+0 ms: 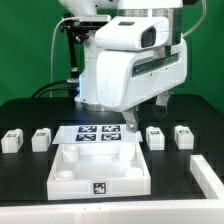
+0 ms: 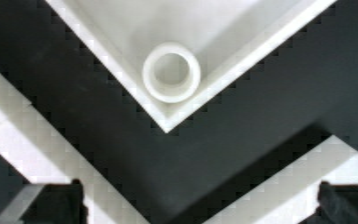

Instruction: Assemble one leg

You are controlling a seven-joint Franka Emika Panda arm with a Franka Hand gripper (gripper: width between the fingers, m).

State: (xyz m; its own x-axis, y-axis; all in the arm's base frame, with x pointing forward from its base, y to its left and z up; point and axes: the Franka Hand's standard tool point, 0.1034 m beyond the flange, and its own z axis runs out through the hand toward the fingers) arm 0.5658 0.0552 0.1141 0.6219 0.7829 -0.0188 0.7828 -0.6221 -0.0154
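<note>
Four small white legs stand in a row on the black table in the exterior view: two at its left (image 1: 12, 140) (image 1: 41, 138) and two at its right (image 1: 155, 137) (image 1: 183, 135). My gripper (image 1: 131, 122) hangs below the large white arm, above the back right part of the white square tray (image 1: 62, 178), apart from every leg. In the wrist view the gripper (image 2: 194, 210) is open and empty. Its dark fingertips (image 2: 44, 204) show at the frame's edge. Between them lies a corner of the tray (image 2: 247, 75) with a round socket (image 2: 171, 72). No leg shows in the wrist view.
The marker board (image 1: 97, 133) lies behind the tray, partly under the arm. Another white part (image 1: 210, 176) sits at the exterior view's right front edge. Cables hang behind the arm.
</note>
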